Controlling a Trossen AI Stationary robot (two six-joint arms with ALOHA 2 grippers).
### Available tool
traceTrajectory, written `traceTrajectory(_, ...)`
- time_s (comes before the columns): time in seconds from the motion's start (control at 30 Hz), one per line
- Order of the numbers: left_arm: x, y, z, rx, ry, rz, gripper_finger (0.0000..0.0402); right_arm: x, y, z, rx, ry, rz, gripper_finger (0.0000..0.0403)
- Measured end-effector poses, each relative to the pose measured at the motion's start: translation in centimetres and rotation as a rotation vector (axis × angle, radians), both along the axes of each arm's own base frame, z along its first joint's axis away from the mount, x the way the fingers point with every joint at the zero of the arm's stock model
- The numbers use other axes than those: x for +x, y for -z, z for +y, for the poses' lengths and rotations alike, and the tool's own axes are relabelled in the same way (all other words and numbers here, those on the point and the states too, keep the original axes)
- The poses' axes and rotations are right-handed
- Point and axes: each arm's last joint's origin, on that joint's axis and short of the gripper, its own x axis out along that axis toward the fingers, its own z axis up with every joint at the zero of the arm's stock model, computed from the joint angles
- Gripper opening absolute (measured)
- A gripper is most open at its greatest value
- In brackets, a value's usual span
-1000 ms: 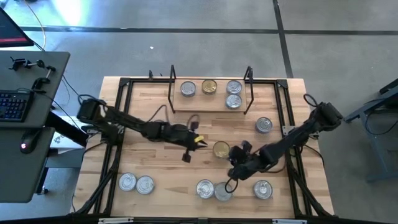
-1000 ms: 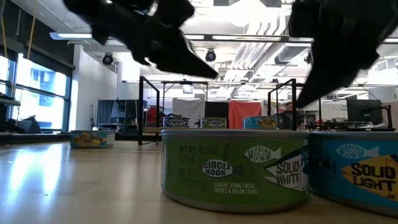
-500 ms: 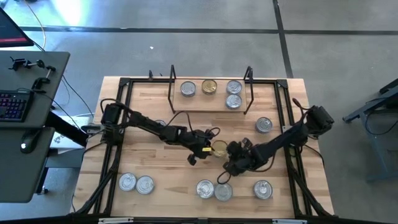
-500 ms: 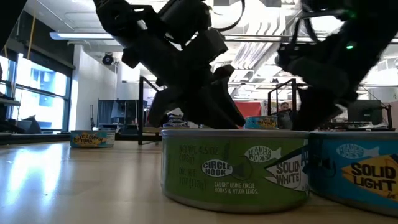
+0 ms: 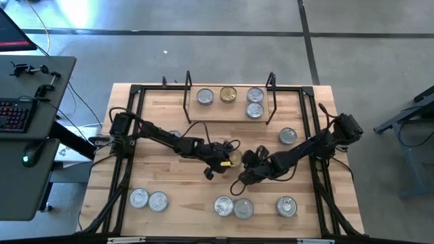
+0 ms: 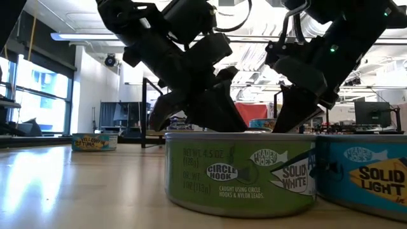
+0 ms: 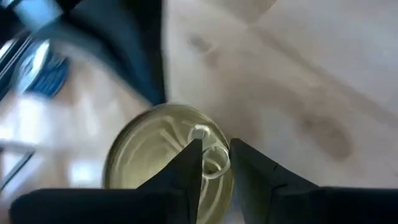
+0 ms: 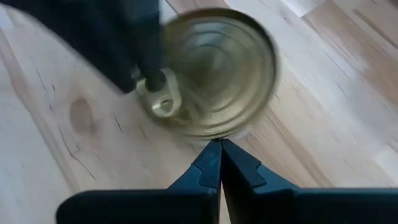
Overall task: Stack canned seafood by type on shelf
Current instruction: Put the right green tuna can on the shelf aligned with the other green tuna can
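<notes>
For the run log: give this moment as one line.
left gripper: over pull tab of gold-lidded tin | right gripper: shut, at tin's edge | shelf: four tins

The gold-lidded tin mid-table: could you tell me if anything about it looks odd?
Yes: both arms crowd the gold-lidded tin. The left end effector has its fingers at the pull ring, while the shut right end effector presses against the rim.

gold-lidded tin (image 5: 235,158) mostly hidden between both arms, blue tin (image 6: 372,178) cut off
</notes>
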Motion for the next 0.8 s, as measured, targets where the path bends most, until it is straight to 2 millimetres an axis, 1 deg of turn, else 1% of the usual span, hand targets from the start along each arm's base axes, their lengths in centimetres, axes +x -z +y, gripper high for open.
traceTrajectory(0.1, -0.3, -0.7, -0.3, 0.015, -0.058, -0.008, 0.0073, 0.0, 0.0, 0.0, 0.002, 0.000, -0.004, 0.0000)
traceTrajectory(0.23, -0.6, -1.6, -0.7, 0.023, -0.038, -0.012, 0.0085, 0.1, 0.0, 0.0, 0.002, -0.001, -0.005, 0.0000)
traceTrajectory(0.33, -0.7, -1.4, -0.7, 0.038, -0.023, 0.011, 0.0102, 0.1, -0.1, 0.0, 0.003, -0.001, -0.006, 0.0000)
traceTrajectory(0.43, -0.7, -0.8, -0.2, 0.078, -0.006, 0.029, 0.0119, 0.1, -0.1, 0.0, 0.003, 0.000, -0.009, 0.0000)
traceTrajectory(0.57, -0.5, 0.4, 0.6, 0.098, -0.021, 0.063, 0.0125, 0.2, -0.2, 0.1, -0.029, -0.008, -0.027, 0.0000)
traceTrajectory(0.67, -0.5, 0.6, 0.8, 0.092, -0.031, 0.070, 0.0117, 0.0, -0.5, 0.7, -0.074, -0.030, -0.055, 0.0000)
traceTrajectory(0.8, -0.5, 0.6, 0.7, 0.060, -0.001, 0.072, 0.0078, -0.9, -2.1, 1.9, -0.115, -0.046, -0.123, 0.0000)
